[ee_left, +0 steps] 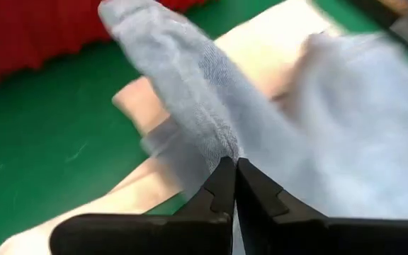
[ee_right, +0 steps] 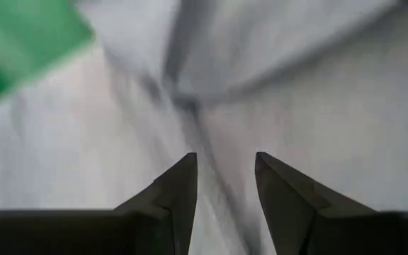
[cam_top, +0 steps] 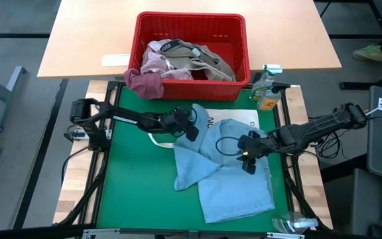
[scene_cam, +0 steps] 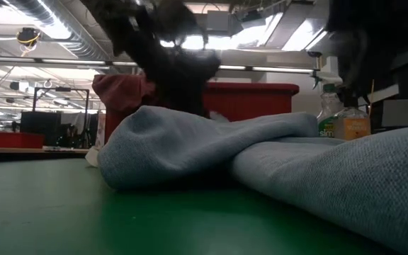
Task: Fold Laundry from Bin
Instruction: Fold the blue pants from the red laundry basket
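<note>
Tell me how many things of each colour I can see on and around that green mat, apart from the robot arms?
Light blue: 1, the light blue garment on the mat
Maroon: 1, the maroon cloth over the bin's rim
Pink: 1, the pale pink piece
Khaki-grey: 1, the khaki-grey piece
Red: 1, the bin
White: 1, the tote bag under the blue garment
Clear: 3, the two spray bottles and the container
Total: 9

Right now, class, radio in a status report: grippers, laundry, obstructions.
Left gripper shut on light blue garment. Right gripper open above it. Tote bag underneath; remaining laundry in bin.
</note>
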Controlling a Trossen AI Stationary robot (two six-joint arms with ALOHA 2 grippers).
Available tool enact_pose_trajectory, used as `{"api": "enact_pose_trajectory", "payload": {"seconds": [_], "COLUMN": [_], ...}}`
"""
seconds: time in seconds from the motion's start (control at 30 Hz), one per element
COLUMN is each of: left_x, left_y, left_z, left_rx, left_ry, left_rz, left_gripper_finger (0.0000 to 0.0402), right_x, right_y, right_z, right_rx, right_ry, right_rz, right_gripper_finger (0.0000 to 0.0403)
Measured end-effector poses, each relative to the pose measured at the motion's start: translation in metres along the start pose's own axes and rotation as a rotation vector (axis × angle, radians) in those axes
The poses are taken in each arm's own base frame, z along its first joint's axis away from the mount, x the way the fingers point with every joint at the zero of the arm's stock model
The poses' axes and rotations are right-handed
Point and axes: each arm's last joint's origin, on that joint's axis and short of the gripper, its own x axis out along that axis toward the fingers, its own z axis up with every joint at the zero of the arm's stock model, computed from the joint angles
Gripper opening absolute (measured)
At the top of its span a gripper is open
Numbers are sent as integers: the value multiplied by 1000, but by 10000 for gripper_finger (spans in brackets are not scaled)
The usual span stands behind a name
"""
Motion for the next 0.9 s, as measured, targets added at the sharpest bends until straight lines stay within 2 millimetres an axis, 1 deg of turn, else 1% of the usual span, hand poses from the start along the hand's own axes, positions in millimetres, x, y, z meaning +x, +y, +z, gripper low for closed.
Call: {"api": "enact_pose_trajectory", "payload": {"seconds": [0.17,0.23,0.3,0.4,0.6,0.8,0.9], "left_x": [-30,-38,-43,-51,-66,-73,-74], "left_y": [-17,-25,-34,-47,-66,-74,-75], "left_z": [9,8,5,0,-10,-18,-19], "left_rx": [44,66,94,132,156,180,181], "left_ry": [-57,-78,-95,-124,-202,-243,-250], "left_rz": [-91,-129,-168,-230,-254,-216,-207], "left_gripper_finger": [0,0,0,0,0,0,0], "right_x": [-12,-14,-15,-16,-17,-19,-17], "right_y": [7,7,5,0,-14,-23,-22], "right_z": [24,31,37,47,65,75,77], "right_rx": [43,27,-12,-9,138,322,354], "right_ry": [-290,-386,-444,-489,-557,-584,-596], "right_rz": [-101,-150,-187,-184,-88,26,52], "right_gripper_finger": [143,143,143,143,143,143,143]}}
